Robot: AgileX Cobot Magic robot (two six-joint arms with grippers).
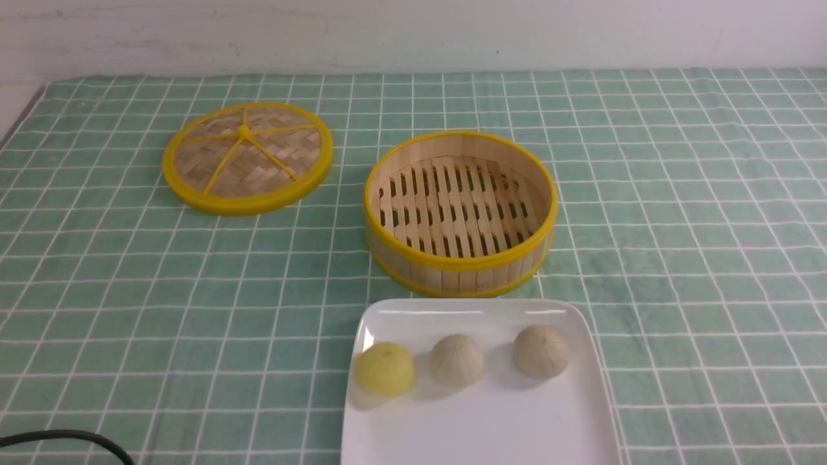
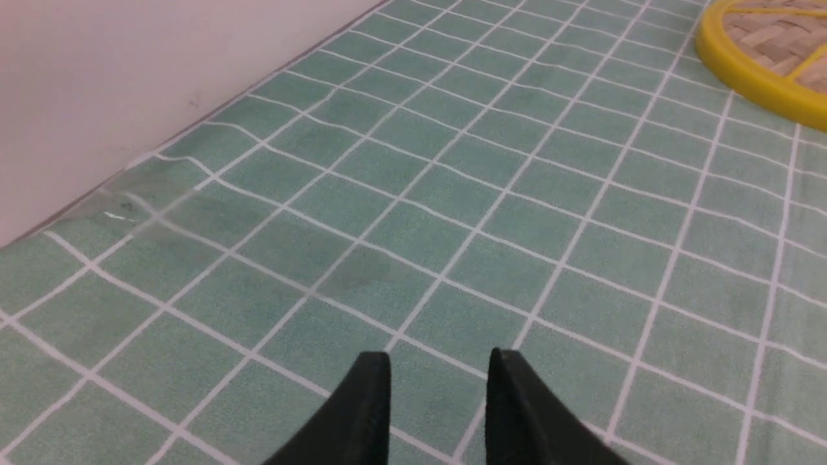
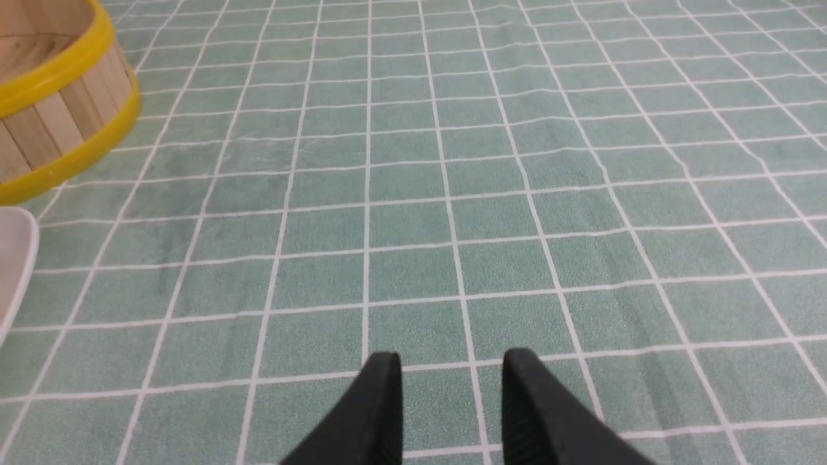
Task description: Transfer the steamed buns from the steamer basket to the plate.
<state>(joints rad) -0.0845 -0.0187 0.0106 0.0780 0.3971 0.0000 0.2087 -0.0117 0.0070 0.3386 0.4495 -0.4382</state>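
Observation:
In the front view three steamed buns lie in a row on the white square plate (image 1: 478, 426): a pale yellow bun (image 1: 385, 369) at the left, a cream bun (image 1: 457, 360) in the middle and another cream bun (image 1: 541, 351) at the right. Behind the plate stands the steamer basket (image 1: 460, 261) with nothing on its slatted floor. Neither arm shows in the front view. My left gripper (image 2: 439, 361) hangs open over bare cloth with nothing between its fingers. My right gripper (image 3: 452, 361) is open too, over cloth, with the steamer basket (image 3: 58, 123) and a corner of the plate (image 3: 16, 258) off to one side.
The flat woven lid (image 1: 247, 157) with yellow spokes lies on the green checked cloth at the back left, its rim also in the left wrist view (image 2: 749, 77). A black cable (image 1: 64, 439) crosses the front left corner. A pale wall (image 1: 413, 32) runs behind the table.

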